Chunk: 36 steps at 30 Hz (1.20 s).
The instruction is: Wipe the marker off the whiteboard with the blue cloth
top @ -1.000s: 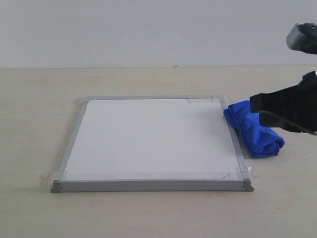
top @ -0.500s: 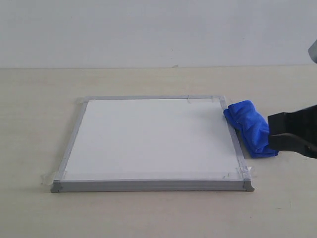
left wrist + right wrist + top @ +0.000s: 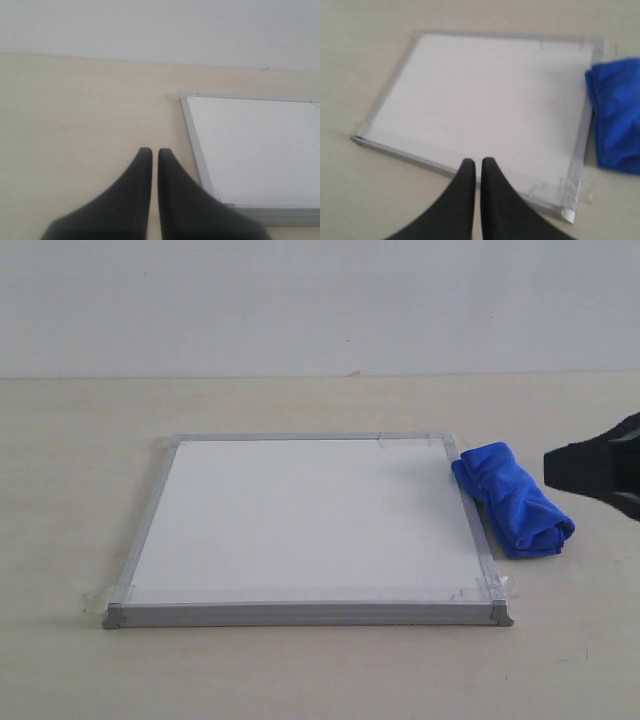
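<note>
The whiteboard point(image 3: 305, 525) lies flat on the table, grey-framed with tape at its corners; its surface is plain white and no red marker line shows in any view. The blue cloth point(image 3: 512, 498) lies bunched on the table against the board's right edge, also seen in the right wrist view point(image 3: 615, 117). My right gripper point(image 3: 478, 161) is shut and empty, hovering high over the table right of the board; in the exterior view only its dark tip point(image 3: 598, 468) shows at the right border, beside the cloth and apart from it. My left gripper point(image 3: 151, 151) is shut and empty over bare table left of the board point(image 3: 255, 150).
The pale wooden table point(image 3: 80, 440) spreads around the board, and a white wall point(image 3: 300, 300) rises behind it. Nothing else stands on the table in these views.
My right arm has pulled back to the right and upward, away from the cloth, until only its tip remains in the exterior view. The cloth and the board have not moved.
</note>
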Each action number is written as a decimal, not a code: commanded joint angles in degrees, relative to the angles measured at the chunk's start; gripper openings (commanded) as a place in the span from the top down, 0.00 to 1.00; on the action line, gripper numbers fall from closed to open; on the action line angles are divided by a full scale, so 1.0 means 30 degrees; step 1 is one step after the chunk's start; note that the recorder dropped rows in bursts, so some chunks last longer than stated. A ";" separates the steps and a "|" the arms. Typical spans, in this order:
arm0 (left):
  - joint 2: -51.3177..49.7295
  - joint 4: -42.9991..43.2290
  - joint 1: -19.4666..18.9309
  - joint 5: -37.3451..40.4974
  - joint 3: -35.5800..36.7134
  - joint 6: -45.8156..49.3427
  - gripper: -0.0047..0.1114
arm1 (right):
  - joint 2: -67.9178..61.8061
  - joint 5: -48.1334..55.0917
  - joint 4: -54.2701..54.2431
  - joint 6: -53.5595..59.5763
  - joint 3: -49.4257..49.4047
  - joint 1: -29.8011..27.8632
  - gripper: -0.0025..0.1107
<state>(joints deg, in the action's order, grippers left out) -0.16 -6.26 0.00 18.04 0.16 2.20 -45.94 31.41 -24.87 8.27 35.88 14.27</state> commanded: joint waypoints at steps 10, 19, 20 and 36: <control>0.0052 -0.0089 0.0000 -0.0060 -0.0054 0.0137 0.92 | 0.9558 -1.1824 -0.0100 0.0700 -0.9881 0.4002 0.98; 0.0052 -0.0089 0.0000 -0.0060 -0.0054 0.0137 0.92 | 1.4793 -1.2490 -0.0100 0.0931 -1.1959 0.3445 0.98; 0.0052 -0.0089 0.0000 -0.0060 -0.0054 0.0137 0.92 | 1.5056 -1.2291 -0.0100 0.0931 -1.1959 0.3221 0.98; 0.0052 -0.0089 0.0000 -0.0060 -0.0054 0.0137 0.92 | 1.5314 -0.4303 -0.0029 0.5231 -1.1959 -0.2826 0.98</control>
<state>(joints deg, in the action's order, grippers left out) -0.16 -6.26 0.00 18.04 0.16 2.20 -0.36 16.16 -25.29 23.56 0.25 6.10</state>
